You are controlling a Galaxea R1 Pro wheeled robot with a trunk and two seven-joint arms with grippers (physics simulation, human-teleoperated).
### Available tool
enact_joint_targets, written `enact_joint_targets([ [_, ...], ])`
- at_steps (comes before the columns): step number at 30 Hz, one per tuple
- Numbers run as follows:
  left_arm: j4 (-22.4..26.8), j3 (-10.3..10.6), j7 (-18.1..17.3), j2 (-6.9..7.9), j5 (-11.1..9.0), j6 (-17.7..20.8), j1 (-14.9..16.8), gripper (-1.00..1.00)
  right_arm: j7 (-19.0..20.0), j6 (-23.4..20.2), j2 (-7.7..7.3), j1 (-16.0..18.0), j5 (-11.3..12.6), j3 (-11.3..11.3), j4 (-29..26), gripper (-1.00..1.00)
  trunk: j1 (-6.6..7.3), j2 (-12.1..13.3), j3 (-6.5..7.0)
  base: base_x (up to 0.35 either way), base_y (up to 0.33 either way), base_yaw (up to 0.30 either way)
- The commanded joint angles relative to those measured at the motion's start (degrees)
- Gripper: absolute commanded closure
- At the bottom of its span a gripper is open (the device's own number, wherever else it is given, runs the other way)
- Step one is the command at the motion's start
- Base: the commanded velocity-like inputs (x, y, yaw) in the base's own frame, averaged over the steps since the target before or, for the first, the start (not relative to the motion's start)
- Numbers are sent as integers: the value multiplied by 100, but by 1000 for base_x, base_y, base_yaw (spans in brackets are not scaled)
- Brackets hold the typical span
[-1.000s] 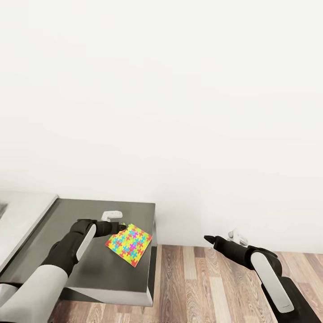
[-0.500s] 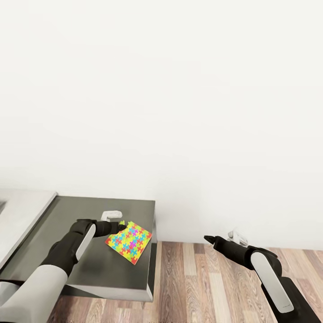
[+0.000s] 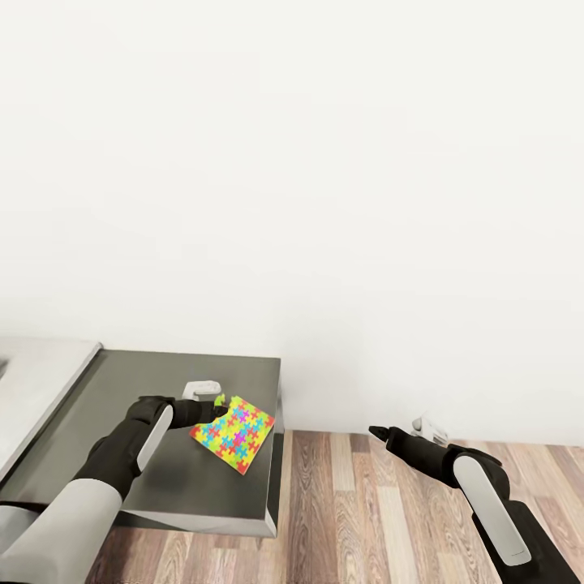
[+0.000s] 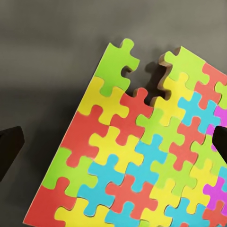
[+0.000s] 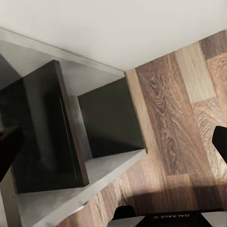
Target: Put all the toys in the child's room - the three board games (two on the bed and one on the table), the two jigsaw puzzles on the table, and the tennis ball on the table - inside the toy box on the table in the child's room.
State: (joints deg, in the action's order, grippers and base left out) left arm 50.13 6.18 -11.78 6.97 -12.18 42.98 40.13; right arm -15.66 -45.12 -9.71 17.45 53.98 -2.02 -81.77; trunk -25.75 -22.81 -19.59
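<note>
A puzzle is seen lying flat on the dark grey unit, near its right edge and about midway along that edge, with one corner reaching almost to the edge. The puzzle is turned diagonally to the unit's sides. A notch is shown at the corner nearest the left gripper, where pieces are missing. In the left wrist view the puzzle is seen from above, flat against the grey surface, with the two dark fingertips spread wide at either side of it; the left gripper is released and nothing is grasped. In the head view the gripper is placed over the puzzle's far-left corner. A white tabletop is joined to the unit's left side. The right gripper is held over the wood floor, well apart from the unit, with its fingers parted and empty. The unit's open dark compartments are shown in the right wrist view.
</note>
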Motion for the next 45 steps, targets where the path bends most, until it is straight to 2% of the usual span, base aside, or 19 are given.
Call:
enact_joint_targets([
  [1, 6, 14, 9, 6, -30, 26, 4, -100, -60, -6, -5, 4, 60, -9, -8, -100, -3, -11, -20, 0, 0, 0],
  [32, 6, 15, 8, 6, -30, 18, 4, -100, -56, 1, -6, 4, 60, 0, -6, -100, -3, -11, -306, 0, 0, 0],
  [45, 6, 15, 1, 6, -30, 18, 4, -100, -51, 199, -8, 4, 68, -23, -8, -100, -3, -11, -325, 0, -48, 0],
])
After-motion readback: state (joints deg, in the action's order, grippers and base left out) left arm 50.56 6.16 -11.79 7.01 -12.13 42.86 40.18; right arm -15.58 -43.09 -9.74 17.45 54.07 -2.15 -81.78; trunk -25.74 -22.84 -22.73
